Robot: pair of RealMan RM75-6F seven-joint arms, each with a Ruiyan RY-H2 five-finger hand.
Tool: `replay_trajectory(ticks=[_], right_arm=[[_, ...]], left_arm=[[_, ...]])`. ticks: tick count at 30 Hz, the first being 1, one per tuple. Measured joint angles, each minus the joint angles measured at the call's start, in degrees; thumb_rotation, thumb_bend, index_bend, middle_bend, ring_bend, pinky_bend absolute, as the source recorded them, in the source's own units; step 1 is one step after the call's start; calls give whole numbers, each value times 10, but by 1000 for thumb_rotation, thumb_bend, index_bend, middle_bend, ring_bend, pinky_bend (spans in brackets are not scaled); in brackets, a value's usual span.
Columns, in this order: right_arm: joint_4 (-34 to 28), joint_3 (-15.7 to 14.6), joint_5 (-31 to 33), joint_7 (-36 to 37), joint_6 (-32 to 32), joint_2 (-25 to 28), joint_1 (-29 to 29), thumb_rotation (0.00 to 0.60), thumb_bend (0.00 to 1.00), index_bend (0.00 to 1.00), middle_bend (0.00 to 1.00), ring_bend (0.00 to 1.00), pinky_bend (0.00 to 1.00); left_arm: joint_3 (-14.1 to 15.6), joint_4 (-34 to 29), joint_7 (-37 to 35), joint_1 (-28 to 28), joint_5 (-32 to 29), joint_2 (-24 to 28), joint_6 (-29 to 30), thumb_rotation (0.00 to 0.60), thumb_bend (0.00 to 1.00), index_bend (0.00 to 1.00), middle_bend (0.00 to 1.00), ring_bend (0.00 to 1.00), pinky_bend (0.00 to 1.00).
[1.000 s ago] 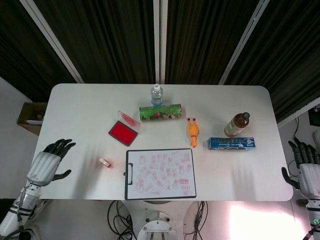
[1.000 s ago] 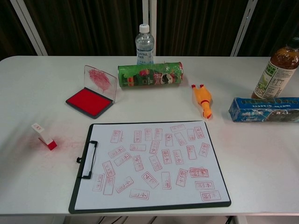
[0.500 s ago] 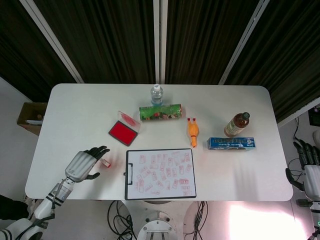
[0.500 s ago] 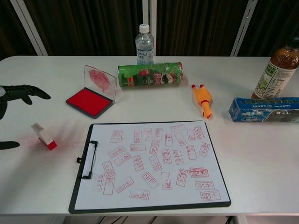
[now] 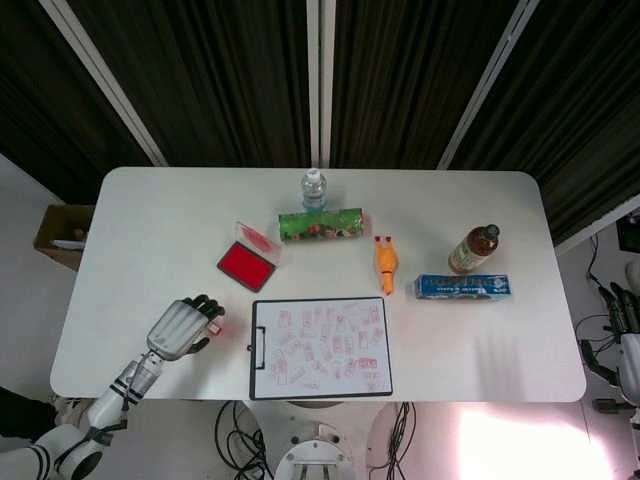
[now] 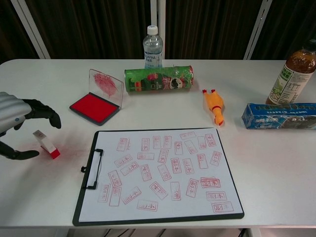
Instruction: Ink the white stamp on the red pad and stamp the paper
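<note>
- Since a second ago: left hand (image 6: 19, 126) swung in from the surface's left edge, now cupped over the white stamp (image 6: 46, 143); fingers (image 6: 45, 112) above and behind, thumb in front, not yet touching as far as the chest view shows. Open, holding nothing.
- White stamp unmoved: lying tilted, red end down, at about 9 o'clock from the clipboard, just beside a smudge of red on the surface (image 5: 150, 220).
- Right hand (image 5: 628, 340) slipped lower at the far right edge of the head view; only partly in frame, whether open or closed cannot be told.
- Meaning for the task: reach done, grasp pending; inking and stamping both still ahead.
- Red pad (image 6: 94, 107) at 11 o'clock from the paper, lid propped open, ink-stained inside.
- Paper (image 6: 160, 173) on the clipboard (image 6: 89, 170), already covered with red rectangular imprints; characters too small to read.
- Writing: water bottle (image 6: 152, 48) label looks like "Aquafina", not certain. Green can (image 6: 158, 79), blue box (image 6: 279, 116), tea bottle (image 6: 291, 74): print illegible.
- Rubber chicken (image 6: 214, 105) at 1 o'clock from the paper.
</note>
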Motion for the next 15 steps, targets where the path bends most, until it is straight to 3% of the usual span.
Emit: replay_trajectory(ticks=[6,15], right_arm=[[0,1,-4,4,1,1,1,600,318,0,0,0,0],[4,2,-8,9,4,-1,2,600,320,0,0,0,0]], left_arm=[[1,29,-13,-6,1,-13,9,600,284,423,436,317,602],[11,53,-43,-9,2,-18,22,600,290,447,458,329,608]])
